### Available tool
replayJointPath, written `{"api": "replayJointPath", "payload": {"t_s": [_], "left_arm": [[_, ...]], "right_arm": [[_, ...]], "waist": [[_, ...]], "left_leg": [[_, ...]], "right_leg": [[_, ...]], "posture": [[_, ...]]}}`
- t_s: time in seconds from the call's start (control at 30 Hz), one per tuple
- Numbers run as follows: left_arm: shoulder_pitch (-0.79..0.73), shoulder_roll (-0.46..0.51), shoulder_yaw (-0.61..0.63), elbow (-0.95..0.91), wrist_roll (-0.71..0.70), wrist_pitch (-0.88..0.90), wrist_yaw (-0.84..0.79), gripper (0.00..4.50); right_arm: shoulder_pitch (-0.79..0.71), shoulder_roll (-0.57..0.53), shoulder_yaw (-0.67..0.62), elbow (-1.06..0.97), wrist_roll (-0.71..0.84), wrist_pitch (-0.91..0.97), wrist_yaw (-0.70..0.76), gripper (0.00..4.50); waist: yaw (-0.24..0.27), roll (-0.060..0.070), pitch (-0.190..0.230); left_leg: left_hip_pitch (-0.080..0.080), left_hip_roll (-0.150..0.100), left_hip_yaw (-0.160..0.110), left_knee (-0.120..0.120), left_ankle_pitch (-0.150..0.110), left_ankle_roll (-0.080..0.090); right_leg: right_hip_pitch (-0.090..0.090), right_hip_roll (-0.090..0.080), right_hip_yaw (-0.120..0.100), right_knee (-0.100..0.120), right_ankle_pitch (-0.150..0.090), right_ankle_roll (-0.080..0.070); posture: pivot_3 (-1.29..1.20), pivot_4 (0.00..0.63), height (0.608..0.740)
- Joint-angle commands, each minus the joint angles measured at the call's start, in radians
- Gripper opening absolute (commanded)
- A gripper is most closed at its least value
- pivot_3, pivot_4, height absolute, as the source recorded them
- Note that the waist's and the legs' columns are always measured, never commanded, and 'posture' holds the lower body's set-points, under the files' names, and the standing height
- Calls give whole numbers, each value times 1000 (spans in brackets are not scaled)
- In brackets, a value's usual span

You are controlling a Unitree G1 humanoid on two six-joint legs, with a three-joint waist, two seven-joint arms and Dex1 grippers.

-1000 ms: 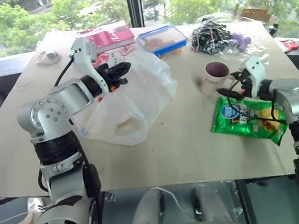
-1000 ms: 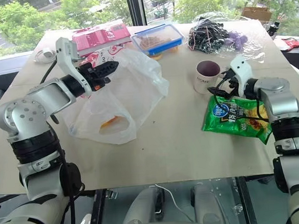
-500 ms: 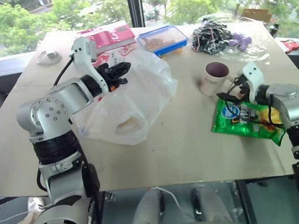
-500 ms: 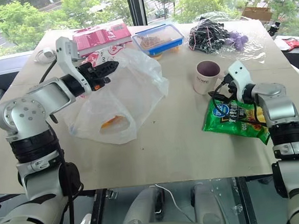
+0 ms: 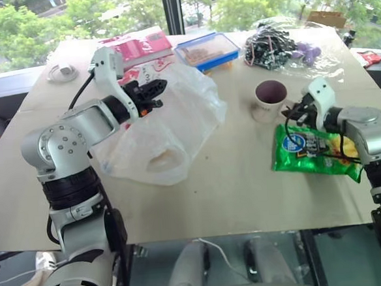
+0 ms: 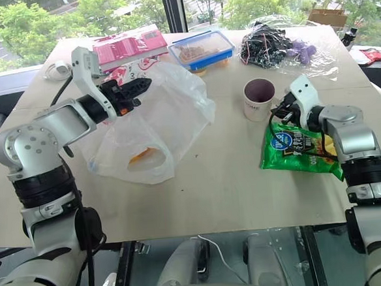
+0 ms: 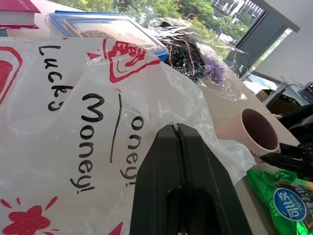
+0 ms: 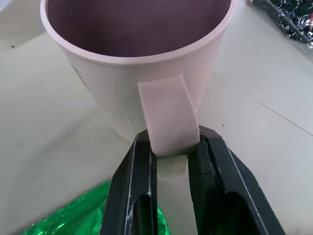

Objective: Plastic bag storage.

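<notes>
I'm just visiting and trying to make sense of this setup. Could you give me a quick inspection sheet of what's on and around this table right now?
Surface: beige table, uncovered along its near side.
Job's things: plastic bag with red marks, crumpled at the left; pink mug.
Clutter: green snack packet, blue-lidded box, pink book, clear wrap around dark and purple items.
End effectors: left end effector shut, raised against the bag's top, grip not certain; right end effector clamped on the mug's handle.
Cables: white coil at the far left corner.
Surroundings: windows, green trees outside.
</notes>
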Motion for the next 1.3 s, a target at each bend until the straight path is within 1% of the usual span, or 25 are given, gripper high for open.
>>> {"api": "replayJointPath", "payload": {"t_s": [0.03, 0.2, 0.33, 0.47, 0.57, 0.73, 0.87, 1.0, 1.17, 1.3], "left_arm": [[-28, 24, 12, -9, -17, 7, -8, 0], [-46, 43, 20, 17, -19, 19, -14, 0], [-76, 51, 17, 47, -16, 19, -16, 0], [-95, 62, 7, 61, -13, 13, -30, 0], [-104, 72, 2, 67, -14, 9, -46, 0], [-98, 76, 18, 35, -43, 32, -64, 0], [-79, 71, 56, -31, -133, 87, -79, 0], [-67, 48, 102, -83, -214, 116, -48, 0], [-44, 34, 113, -118, -256, 117, -5, 0], [-23, 32, 101, -141, -270, 94, 13, 0]], "right_arm": [[26, -2, -68, -184, 56, 59, -31, 373], [76, 31, -95, -518, 170, 248, -84, 373], [84, 98, -89, -735, 277, 400, -154, 373], [60, 186, -41, -843, 334, 482, -230, 373], [47, 229, 28, -861, 325, 492, -263, 373], [2, 302, 127, -780, 270, 449, -309, 373], [-41, 374, 221, -613, 177, 348, -331, 373], [-116, 449, 305, -406, 63, 223, -351, 373], [-196, 538, 355, -255, -25, 126, -365, 373], [-236, 615, 365, -173, -47, 103, -356, 373]], "waist": [[0, 0, 0], [-2, 0, 0], [0, 0, 0], [1, 0, 0], [0, 0, 0], [-1, 0, 0], [-4, 0, 0], [-5, 0, 0], [-5, 0, 0], [-5, 0, 0]], "left_leg": [[0, 0, 0, 0, 0, 0], [0, 0, 0, 0, 0, 0], [0, 1, -1, 0, 0, 0], [0, 0, -1, 1, 0, 0], [0, 0, -1, 1, 0, 0], [0, -1, -1, 1, 0, 0], [0, 0, -1, 1, 0, 0], [1, 0, -1, 1, 0, 0], [0, 0, -2, 0, 0, 0], [0, 0, -2, 0, 0, 0]], "right_leg": [[0, 0, 0, 0, 0, 0], [0, 0, 0, 1, 0, 0], [0, 0, 0, 1, 0, 0], [0, 0, -1, 1, 0, 0], [0, 0, -1, 1, 0, 0], [0, 0, -1, 1, 0, 0], [0, 1, -1, 1, 0, 0], [0, 1, -1, 1, 0, 0], [-1, 1, -1, 1, 0, 0], [-1, 1, -1, 1, 0, 0]], "posture": [[0, 150, 740], [0, 150, 740], [0, 150, 740], [0, 150, 740], [0, 150, 740], [0, 150, 740], [0, 150, 740], [0, 150, 740], [0, 150, 740], [0, 150, 740]]}}
